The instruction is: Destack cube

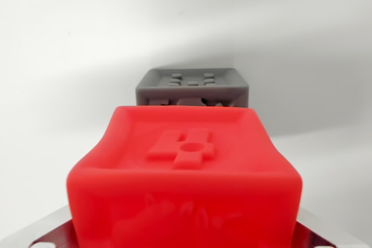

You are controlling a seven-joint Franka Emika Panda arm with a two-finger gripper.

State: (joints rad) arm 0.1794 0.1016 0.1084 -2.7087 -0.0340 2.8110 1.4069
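Red cube fills the near view, grey cube just behind it.
Claw's grip can't be told from here; best lift the red one straight and slow, clear of the grey, before setting it on the white surface.

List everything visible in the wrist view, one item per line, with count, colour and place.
Red cube: one, bright red, raised cross with a round hole on its top face, fills the lower centre, nearest the camera.
Grey cube: one, grey, raised studs on top, behind the red cube, centre; whether they touch cannot be told.
Surface: one, plain white, all around.
Gripper: shiny metal parts at both bottom corners beside the red cube; fingertips hidden, so open or shut cannot be told.
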